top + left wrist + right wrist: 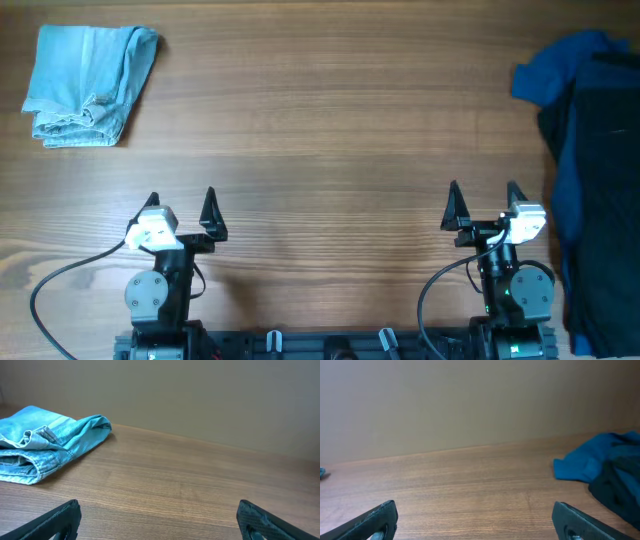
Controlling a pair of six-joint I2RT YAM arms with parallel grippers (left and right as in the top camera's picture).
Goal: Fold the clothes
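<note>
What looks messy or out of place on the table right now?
The royal-blue garment and black garment lie crumpled in an unfolded heap at the far right. The light-blue denim at far left is already folded.

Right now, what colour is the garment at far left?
The garment is light-blue denim, clearest in the left wrist view.

One light-blue denim piece (90, 85), one royal-blue garment (560, 70), one black garment (610, 130), two hands (181, 195) (483, 186).

Light-blue denim piece (88, 85), royal-blue garment (562, 75), black garment (605, 190), brown wood-grain table (330, 150).
</note>
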